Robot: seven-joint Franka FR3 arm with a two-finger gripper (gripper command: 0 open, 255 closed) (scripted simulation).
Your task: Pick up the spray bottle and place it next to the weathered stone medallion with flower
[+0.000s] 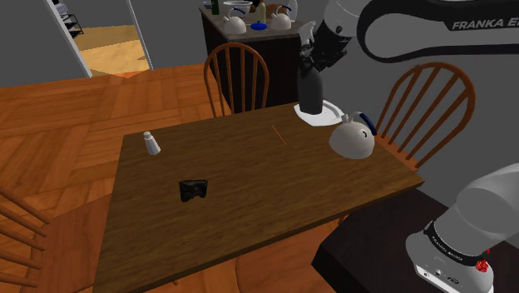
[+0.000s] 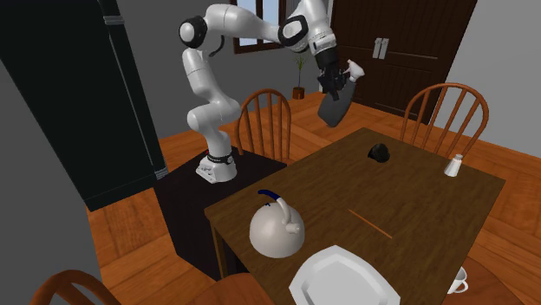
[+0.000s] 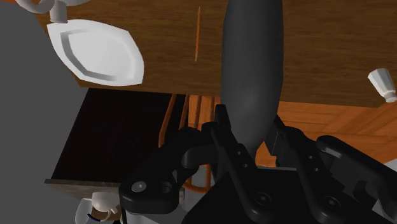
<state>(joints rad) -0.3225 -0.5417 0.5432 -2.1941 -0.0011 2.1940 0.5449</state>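
My gripper [image 1: 314, 60] is shut on the spray bottle [image 1: 309, 90], a dark grey bottle with a white trigger head [image 2: 351, 69]. It hangs tilted in the air on the near side of the wooden table [image 1: 249, 225], in front of the white plate [image 1: 323, 116]. In the wrist view the dark bottle body [image 3: 251, 63] runs out from between the fingers [image 3: 224, 143]. The medallion [image 1: 195, 190] is a small dark lump lying near the middle of the table, well to the shoulder view's left of the bottle. In the second exterior view, the medallion [image 2: 378, 153] lies below the gripper [image 2: 334, 82].
A white domed teapot [image 1: 352, 137] stands beside the plate. A small white shaker [image 1: 151, 143] stands near the table's left edge and a thin stick [image 1: 279, 136] lies mid-table. Wooden chairs [image 1: 237, 75] [image 1: 428, 100] flank the table. A cabinet with dishes [image 1: 249, 25] is behind.
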